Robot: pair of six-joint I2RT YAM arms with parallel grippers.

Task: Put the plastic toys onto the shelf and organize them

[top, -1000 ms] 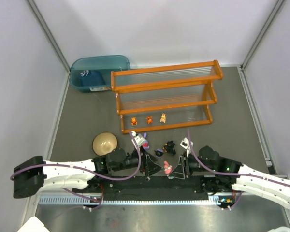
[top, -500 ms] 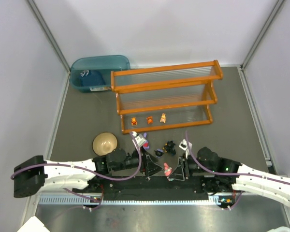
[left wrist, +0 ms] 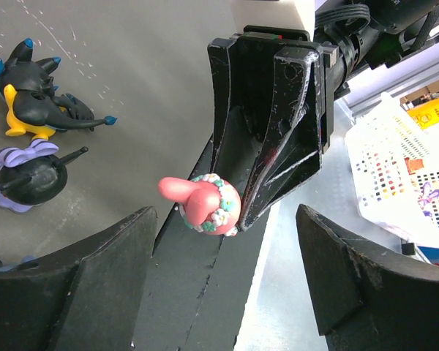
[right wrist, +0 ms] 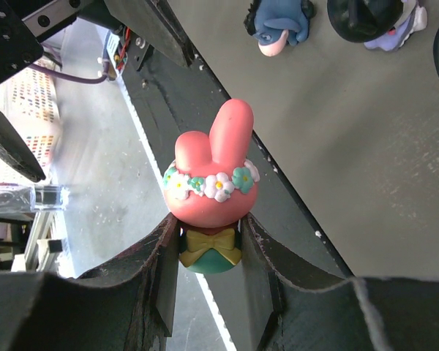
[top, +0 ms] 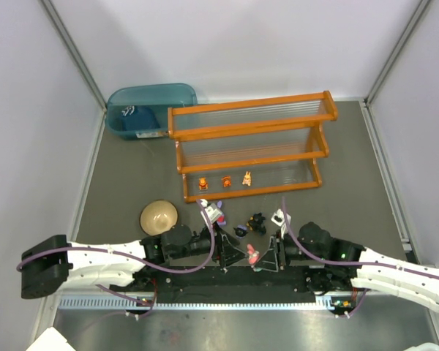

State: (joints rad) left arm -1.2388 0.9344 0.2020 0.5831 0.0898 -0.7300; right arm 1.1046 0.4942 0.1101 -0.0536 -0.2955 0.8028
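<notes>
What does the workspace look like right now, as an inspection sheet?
Surface: grey table, scuffed.
Job's things: shelf upright, three orange toys on its lowest tier; purple bunny, black toy and blue toy loose on the table; pink toy held.
Clutter: tan bowl; teal bin with a dark item inside.
Grippers: right gripper shut on the pink toy; left gripper open, facing it.
Cables: purple cables along both arms.
Surroundings: white walls; white basket off the table.
</notes>
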